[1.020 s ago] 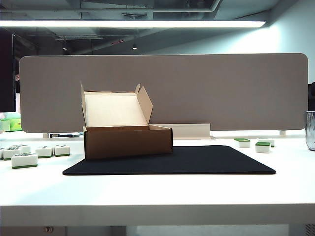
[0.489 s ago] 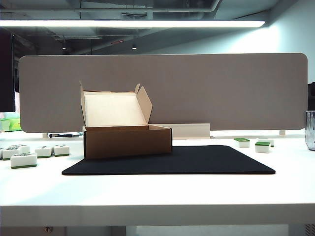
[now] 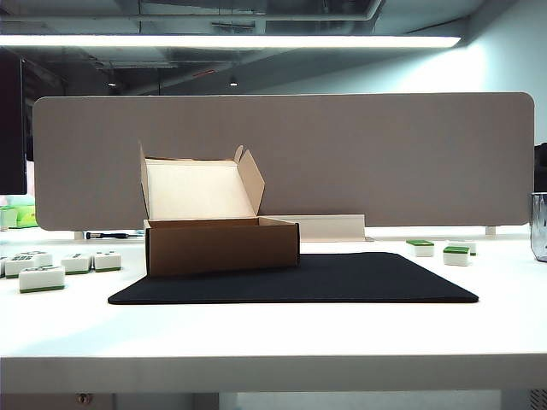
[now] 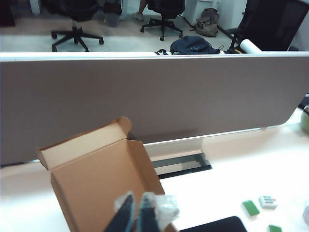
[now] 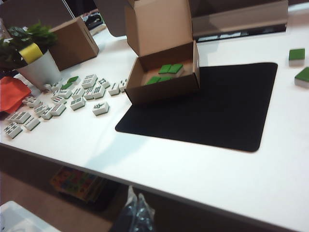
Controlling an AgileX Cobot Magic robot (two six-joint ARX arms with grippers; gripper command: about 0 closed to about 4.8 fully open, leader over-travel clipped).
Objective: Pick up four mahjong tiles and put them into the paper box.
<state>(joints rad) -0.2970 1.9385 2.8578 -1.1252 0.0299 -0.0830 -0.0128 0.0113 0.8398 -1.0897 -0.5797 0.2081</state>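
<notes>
The paper box [image 3: 222, 246] stands open on the left end of the black mat, its lid flap upright. In the right wrist view several green-backed mahjong tiles [image 5: 170, 68] lie inside the box [image 5: 164, 89]. Two more green-backed tiles [image 3: 456, 254] rest on the table to the right of the mat. Neither arm shows in the exterior view. My left gripper [image 4: 137, 212] is shut and empty, hovering in front of the box's lid flap [image 4: 96, 188]. My right gripper [image 5: 135, 209] is shut and empty, held higher than the table top.
The black mat [image 3: 342, 278] covers the table's middle. Several white-faced tiles [image 3: 41, 277] lie left of the box, spreading toward a potted plant [image 5: 36, 67] and a second brown box [image 5: 75, 41]. A grey partition [image 3: 342, 154] closes the back. A glass [image 3: 539, 224] stands far right.
</notes>
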